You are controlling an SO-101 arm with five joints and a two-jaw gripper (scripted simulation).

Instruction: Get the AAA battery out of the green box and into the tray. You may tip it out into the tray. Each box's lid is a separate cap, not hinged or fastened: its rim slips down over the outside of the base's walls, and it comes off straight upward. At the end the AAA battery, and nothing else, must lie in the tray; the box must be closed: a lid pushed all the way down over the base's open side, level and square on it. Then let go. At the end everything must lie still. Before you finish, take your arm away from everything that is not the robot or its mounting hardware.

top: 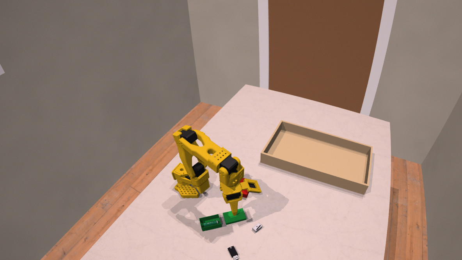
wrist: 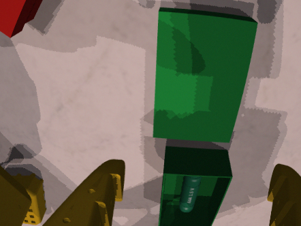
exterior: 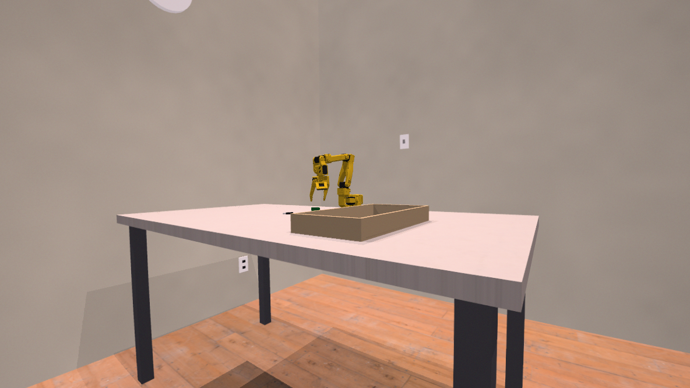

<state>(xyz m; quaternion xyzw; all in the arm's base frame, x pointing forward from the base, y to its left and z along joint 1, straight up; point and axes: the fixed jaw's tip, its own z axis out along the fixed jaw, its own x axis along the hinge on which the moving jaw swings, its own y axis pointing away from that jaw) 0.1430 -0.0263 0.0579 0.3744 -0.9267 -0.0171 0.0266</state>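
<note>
The green box's base [top: 211,227] [wrist: 197,161] stands open side up, with the AAA battery [top: 210,223] [wrist: 190,195] lying inside. The green lid [top: 228,219] [wrist: 201,92] lies flat on the table close beside the base, its closed face up. My gripper [exterior: 317,199] [wrist: 199,170] is open and empty, raised above the table. In the wrist view its fingers stand on either side of the base, well apart from it; in the top view one finger overlaps the lid. The tan tray [top: 313,173] [exterior: 328,226] is empty.
A red object [top: 244,193] [wrist: 13,13] lies beyond the lid, partly hidden by the arm in the top view. A small white object with a black mark [top: 257,227] lies near the lid. A black USB stick [top: 231,250] lies at the near side of the table.
</note>
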